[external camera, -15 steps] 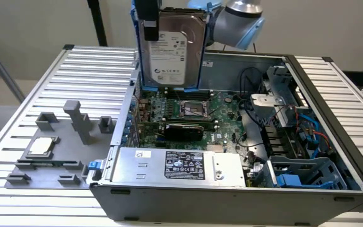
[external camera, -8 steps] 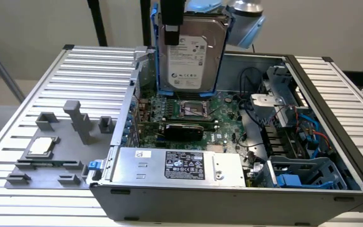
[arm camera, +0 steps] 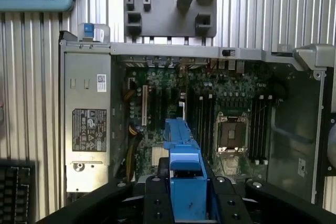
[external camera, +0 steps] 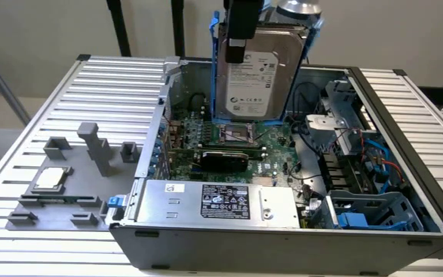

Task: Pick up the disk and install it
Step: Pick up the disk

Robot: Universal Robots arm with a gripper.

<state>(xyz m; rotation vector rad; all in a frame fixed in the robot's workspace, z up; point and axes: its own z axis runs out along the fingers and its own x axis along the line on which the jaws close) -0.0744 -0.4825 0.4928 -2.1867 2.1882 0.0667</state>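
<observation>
The disk [external camera: 256,75], a silver-grey hard drive with a white label in a bright blue carrier frame, hangs upright above the back of the open computer case [external camera: 283,245]. My gripper [external camera: 241,40] is shut on its upper edge. In the wrist view the blue carrier [arm camera: 184,166] sits clamped between my black fingers [arm camera: 153,199], with the green motherboard [arm camera: 173,114] far below it. The disk touches nothing in the case.
A grey power-supply box [external camera: 221,202] with a black label fills the case's front. A blue-grey drive cage [external camera: 375,210] sits in the front corner at the exterior view's right, with cables behind it. A grey fixture plate [external camera: 60,190] holding a small silver chip [external camera: 52,176] lies outside the case.
</observation>
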